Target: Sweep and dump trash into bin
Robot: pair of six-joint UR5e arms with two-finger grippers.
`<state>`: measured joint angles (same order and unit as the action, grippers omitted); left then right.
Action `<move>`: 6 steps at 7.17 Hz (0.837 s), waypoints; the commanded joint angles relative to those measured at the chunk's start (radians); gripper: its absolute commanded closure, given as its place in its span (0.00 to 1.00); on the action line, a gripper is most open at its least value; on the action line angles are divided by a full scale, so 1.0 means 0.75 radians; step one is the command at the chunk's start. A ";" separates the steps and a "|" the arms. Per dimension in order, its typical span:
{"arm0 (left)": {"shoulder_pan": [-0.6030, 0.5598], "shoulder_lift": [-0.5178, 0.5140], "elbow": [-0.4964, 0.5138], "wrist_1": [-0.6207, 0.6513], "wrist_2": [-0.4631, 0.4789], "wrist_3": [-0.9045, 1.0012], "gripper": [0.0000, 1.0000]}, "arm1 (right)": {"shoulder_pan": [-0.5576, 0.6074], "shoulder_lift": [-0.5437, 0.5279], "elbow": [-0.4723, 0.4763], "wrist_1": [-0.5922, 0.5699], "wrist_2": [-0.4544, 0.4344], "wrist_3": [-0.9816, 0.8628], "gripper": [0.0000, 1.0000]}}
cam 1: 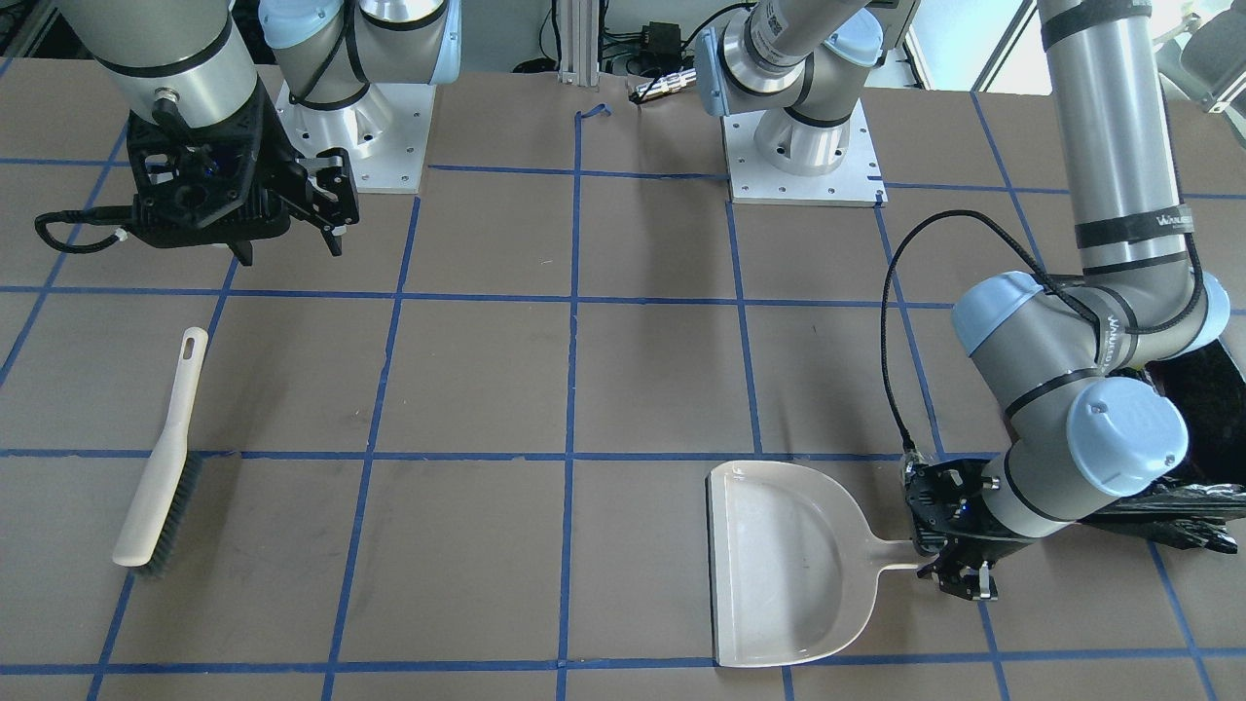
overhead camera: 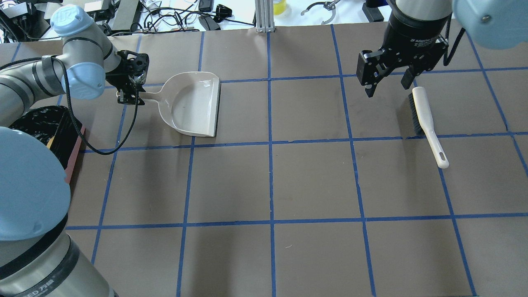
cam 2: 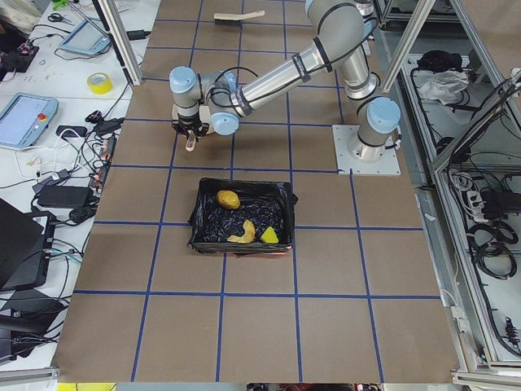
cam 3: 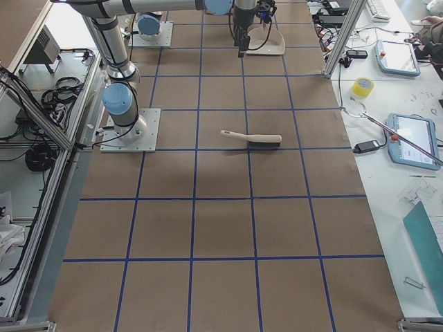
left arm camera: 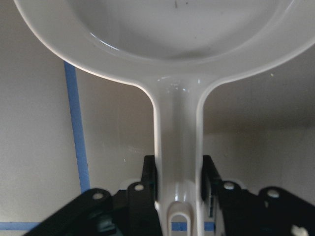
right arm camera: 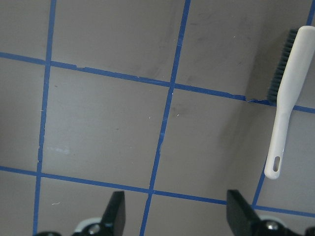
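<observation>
- Left gripper (cam 1: 959, 574): pressed together on the dustpan (cam 1: 788, 565), one finger (left arm camera: 149, 172) on each side of the handle near its end. The wrist is low and level over the table (cam 1: 633, 389). The pan lies flat on the table with its straight edge pointing away from the gripper, toward the table's middle.
- Right gripper (overhead camera: 387, 87): spread wide, gripping nothing and touching nothing. It hangs above the table with its fingers pointing down.
- Brush (overhead camera: 427, 119): lies flat on the table just beside the right gripper, apart from it. The handle end is nearest the gripper and the handle runs back toward the robot's side of the table. In the right wrist view it sits at the right edge, outside the span of the fingers.
- Bin (cam 2: 198, 220): stands on the table by the left arm, beyond the dustpan's handle end and apart from the left gripper. It is well apart from the right gripper.
- Trash (cam 2: 229, 199): all three pieces lie inside the bin on the black bag.
  - Bun (cam 2: 227, 197): toward the bin's side that faces the left gripper.
  - Croissant (cam 2: 241, 236): toward the opposite side.
  - Wedge (cam 2: 269, 235): just beside the croissant, on its robot side.
</observation>
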<state>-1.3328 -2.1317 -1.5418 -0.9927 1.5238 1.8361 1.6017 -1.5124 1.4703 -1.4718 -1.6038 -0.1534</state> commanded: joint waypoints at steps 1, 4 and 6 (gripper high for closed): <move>-0.017 0.026 -0.024 0.010 0.012 -0.073 0.00 | -0.004 0.000 0.001 -0.005 -0.007 0.000 0.23; -0.158 0.311 -0.039 -0.152 0.022 -0.436 0.01 | -0.002 0.000 0.001 -0.005 0.001 0.002 0.23; -0.176 0.526 -0.077 -0.379 -0.003 -0.853 0.01 | -0.002 0.000 0.001 -0.007 0.001 0.002 0.23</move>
<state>-1.4562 -1.8307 -1.5823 -1.1845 1.5334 1.3701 1.5999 -1.5128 1.4711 -1.4768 -1.6031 -0.1520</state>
